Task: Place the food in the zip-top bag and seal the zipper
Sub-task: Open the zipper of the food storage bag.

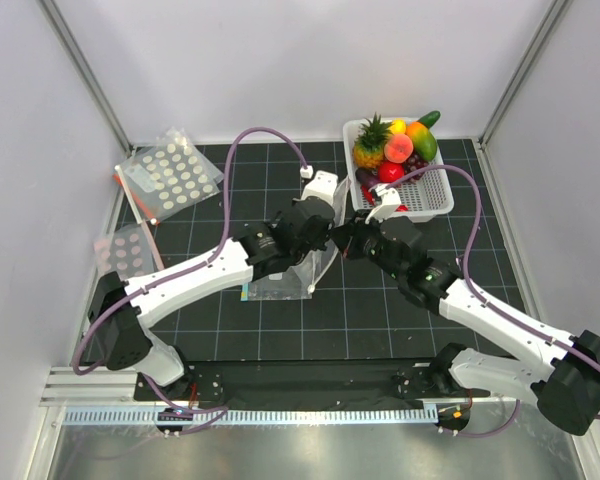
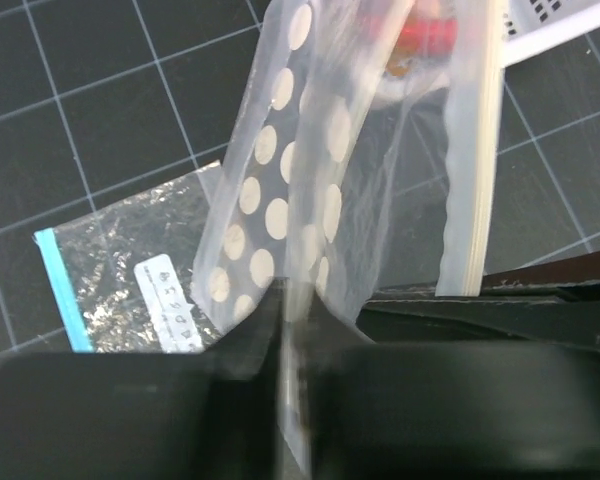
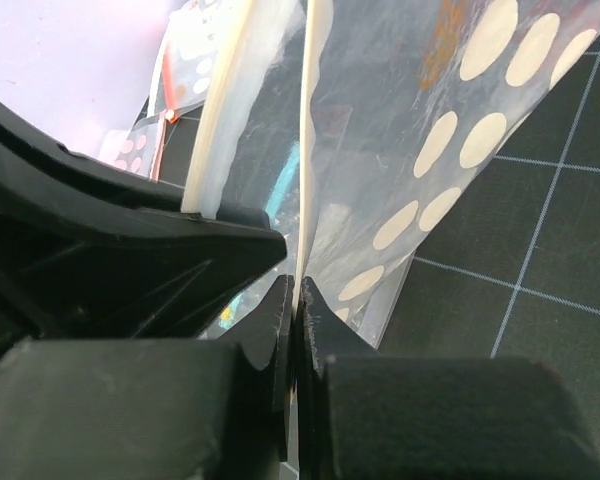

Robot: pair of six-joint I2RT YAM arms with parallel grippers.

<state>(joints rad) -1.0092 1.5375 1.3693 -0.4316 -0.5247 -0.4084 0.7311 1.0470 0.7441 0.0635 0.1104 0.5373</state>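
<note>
The dotted zip-top bag (image 1: 318, 262) is held upright between both grippers at mid-table. My left gripper (image 1: 325, 232) is shut on one side of its mouth (image 2: 283, 300). My right gripper (image 1: 343, 238) is shut on the zipper strip (image 3: 298, 285). The zipper (image 2: 470, 180) runs up as a pale band, and the mouth gapes between the two strips (image 3: 305, 140). Something red (image 2: 420, 35) shows blurred through the plastic. The pineapple (image 1: 371, 145), red fruit (image 1: 390, 172), eggplant (image 1: 366, 178) and chili (image 1: 402, 208) are in the white basket (image 1: 435, 195).
A plain clear bag with a blue strip and white label (image 2: 130, 290) lies flat under the held bag (image 1: 272, 285). Two more dotted bags lie at the far left (image 1: 170, 175) and left edge (image 1: 125, 250). Peach, lemon, mango and grapes share the basket.
</note>
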